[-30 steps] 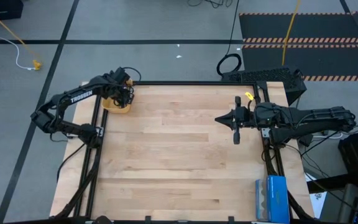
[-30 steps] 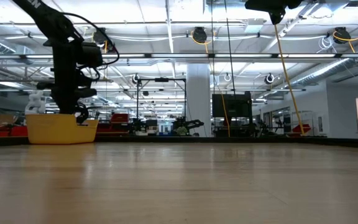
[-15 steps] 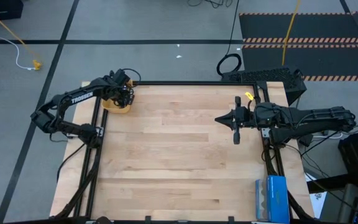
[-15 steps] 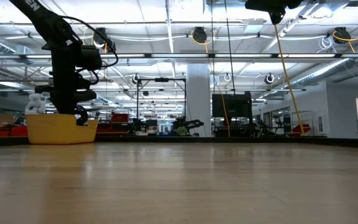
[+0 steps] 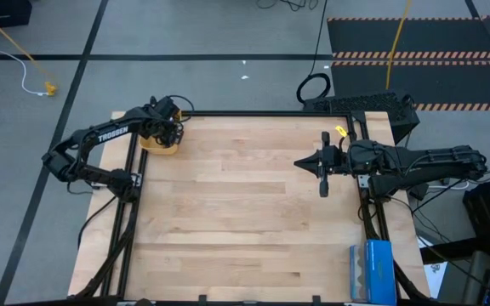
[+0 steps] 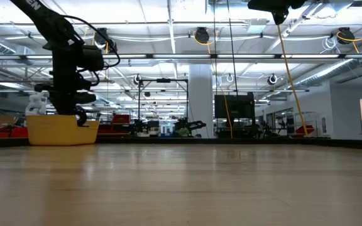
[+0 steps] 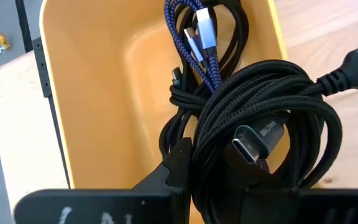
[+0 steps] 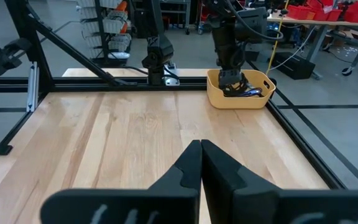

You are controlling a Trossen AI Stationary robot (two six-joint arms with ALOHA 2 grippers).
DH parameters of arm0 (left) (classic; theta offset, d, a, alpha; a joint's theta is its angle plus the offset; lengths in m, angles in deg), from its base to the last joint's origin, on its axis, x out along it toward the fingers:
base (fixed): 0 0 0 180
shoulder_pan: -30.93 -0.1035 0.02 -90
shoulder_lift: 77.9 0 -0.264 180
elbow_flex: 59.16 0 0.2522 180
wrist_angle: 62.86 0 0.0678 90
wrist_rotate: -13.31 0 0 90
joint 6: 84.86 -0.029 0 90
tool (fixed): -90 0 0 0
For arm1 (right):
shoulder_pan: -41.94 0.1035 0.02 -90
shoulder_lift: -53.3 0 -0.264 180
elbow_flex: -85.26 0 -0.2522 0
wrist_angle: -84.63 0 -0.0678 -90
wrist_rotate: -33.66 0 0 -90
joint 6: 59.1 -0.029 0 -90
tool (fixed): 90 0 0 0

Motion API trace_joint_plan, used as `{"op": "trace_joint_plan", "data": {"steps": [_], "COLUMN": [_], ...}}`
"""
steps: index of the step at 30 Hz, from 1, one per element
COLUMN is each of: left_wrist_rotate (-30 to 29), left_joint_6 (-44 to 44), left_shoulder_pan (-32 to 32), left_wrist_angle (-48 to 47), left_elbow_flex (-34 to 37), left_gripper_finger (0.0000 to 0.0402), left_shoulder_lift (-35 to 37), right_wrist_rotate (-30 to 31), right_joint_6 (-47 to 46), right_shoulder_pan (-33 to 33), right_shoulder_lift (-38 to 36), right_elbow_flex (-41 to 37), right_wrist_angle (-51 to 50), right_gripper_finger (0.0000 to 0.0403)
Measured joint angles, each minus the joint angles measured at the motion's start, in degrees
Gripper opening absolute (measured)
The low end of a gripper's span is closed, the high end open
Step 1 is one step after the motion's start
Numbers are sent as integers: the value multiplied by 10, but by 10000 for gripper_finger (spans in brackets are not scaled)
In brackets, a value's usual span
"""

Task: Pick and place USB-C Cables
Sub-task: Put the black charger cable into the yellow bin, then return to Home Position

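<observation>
While the left hand (image 7: 213, 186) stays clamped on the coiled black USB-C cable (image 7: 260, 149) over the yellow bin (image 7: 98, 93), that light, floppy braided bundle looks best pinched across several loops; the right hand (image 8: 201, 163) waits closed.

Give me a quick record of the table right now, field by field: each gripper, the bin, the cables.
left gripper: in the yellow bin at the table's far left corner, shut on the black coiled cable
yellow bin contents: blue-purple cable and another black cable
right gripper: shut, empty, waiting over the table's right side
blue box: near right table edge
cables on the bare tabletop: none visible
</observation>
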Motion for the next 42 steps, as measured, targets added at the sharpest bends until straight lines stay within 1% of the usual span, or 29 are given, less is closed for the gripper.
{"op": "trace_joint_plan", "data": {"steps": [5, 7, 14, 16, 19, 29, 33, 37, 42], "left_wrist_rotate": [-2, -2, -2, -2, -2, -11, -44, -45, -42], "left_joint_6": [-7, -3, 3, 4, 5, -21, -21, -19, -20], "left_shoulder_pan": [0, 3, 4, 4, 4, 11, 15, 17, 31], "left_wrist_angle": [-11, -15, -24, -23, -22, -34, -40, -37, -43], "left_elbow_flex": [0, 0, 0, 0, 0, -25, -27, -27, -27], "left_gripper_finger": [53, 68, 140, 152, 157, 153, 124, 91, 66], "left_shoulder_lift": [0, 0, 0, 0, 0, 0, 0, 0, 0], "right_wrist_rotate": [0, 0, 0, 0, 0, 0, 0, 0, 0], "right_joint_6": [0, -3, -4, -4, -4, -3, -3, -2, -2], "right_shoulder_pan": [0, 0, 0, 0, 0, 0, 0, 0, 0], "right_shoulder_lift": [0, 0, 0, 0, 0, 0, 0, 0, 0], "right_elbow_flex": [0, 0, 0, 0, 0, 0, 0, 0, 0], "right_wrist_angle": [-1, -6, -12, -12, -12, -11, -11, -11, -12], "right_gripper_finger": [0, 0, 0, 0, 0, 0, 0, 0, 0]}}
